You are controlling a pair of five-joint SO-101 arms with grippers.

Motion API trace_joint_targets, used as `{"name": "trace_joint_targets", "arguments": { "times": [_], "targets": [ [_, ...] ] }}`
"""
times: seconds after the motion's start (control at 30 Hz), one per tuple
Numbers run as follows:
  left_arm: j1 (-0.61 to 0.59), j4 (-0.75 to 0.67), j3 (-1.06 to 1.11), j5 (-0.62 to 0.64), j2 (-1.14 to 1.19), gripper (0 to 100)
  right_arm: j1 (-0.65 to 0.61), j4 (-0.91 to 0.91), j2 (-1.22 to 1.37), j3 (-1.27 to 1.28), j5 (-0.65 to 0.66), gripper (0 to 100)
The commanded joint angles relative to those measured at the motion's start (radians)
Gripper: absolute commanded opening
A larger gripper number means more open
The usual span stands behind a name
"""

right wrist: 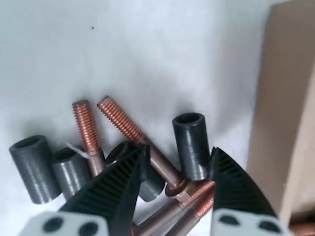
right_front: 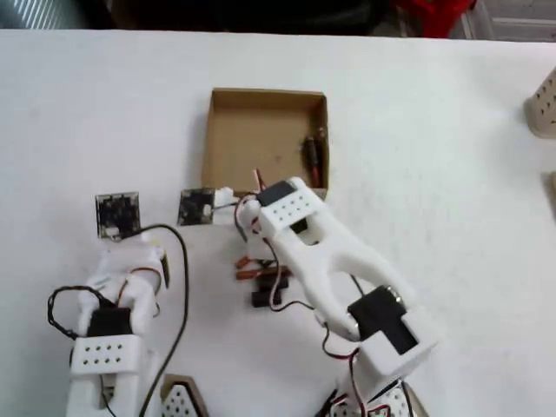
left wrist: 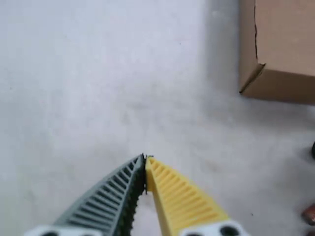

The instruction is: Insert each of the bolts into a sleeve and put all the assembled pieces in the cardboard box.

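Observation:
Several copper bolts (right wrist: 129, 126) and dark sleeves (right wrist: 191, 145) lie in a loose pile (right_front: 261, 274) just in front of the cardboard box (right_front: 261, 130). My right gripper (right wrist: 179, 149) hangs open right over the pile, its fingers on either side of one sleeve and a bolt head. Next to it rises the box's wall (right wrist: 285, 113). Assembled pieces (right_front: 313, 156) lie inside the box by its right wall. At the near left, my left gripper (left wrist: 145, 160) is shut with nothing in it, above bare table, with a corner of the box (left wrist: 275, 54) beyond it.
The right arm (right_front: 330, 252) stretches from the near right across the pile toward the box front. The left arm (right_front: 113, 304) stands at the near left with a black cable looping beside it. A beige object (right_front: 543, 104) sits at the far right edge.

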Motion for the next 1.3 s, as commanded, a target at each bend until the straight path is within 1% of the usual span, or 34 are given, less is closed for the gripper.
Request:
{"name": "trace_joint_targets", "arguments": {
  "times": [0.0, 0.3, 0.57, 0.63, 0.73, 0.77, 0.83, 0.97, 1.03, 1.27],
  "targets": [
    [-0.004, -0.023, -0.005, -0.008, -0.016, 2, -0.01, -0.007, 0.045, -0.066, 0.031, 17.8],
    [-0.004, -0.023, -0.005, -0.008, -0.016, 2, -0.021, -0.005, 0.183, -0.181, 0.032, 17.6],
    [-0.002, -0.023, -0.005, -0.008, -0.016, 2, -0.019, 0.042, 0.225, -0.239, 0.032, 17.2],
    [-0.002, -0.023, -0.005, -0.008, -0.016, 2, -0.019, 0.042, 0.228, -0.247, 0.032, 13.1],
    [-0.002, -0.023, -0.005, -0.008, -0.016, 2, -0.019, 0.038, 0.229, -0.255, 0.032, 2.5],
    [-0.002, -0.023, -0.005, -0.008, -0.016, 2, -0.019, 0.038, 0.229, -0.258, 0.032, 1.0],
    [-0.002, -0.023, -0.005, -0.008, -0.016, 2, -0.018, 0.039, 0.228, -0.261, 0.032, 2.6],
    [-0.002, -0.023, -0.005, -0.008, -0.016, 2, -0.018, 0.047, 0.213, -0.261, 0.025, 1.8],
    [-0.002, -0.023, -0.005, -0.006, -0.016, 2, -0.018, 0.081, 0.188, -0.261, 0.018, 1.8],
    [-0.002, -0.025, -0.005, -0.006, -0.016, 2, 0.007, 0.186, -0.03, -0.256, -0.192, 1.7]
  ]
}}
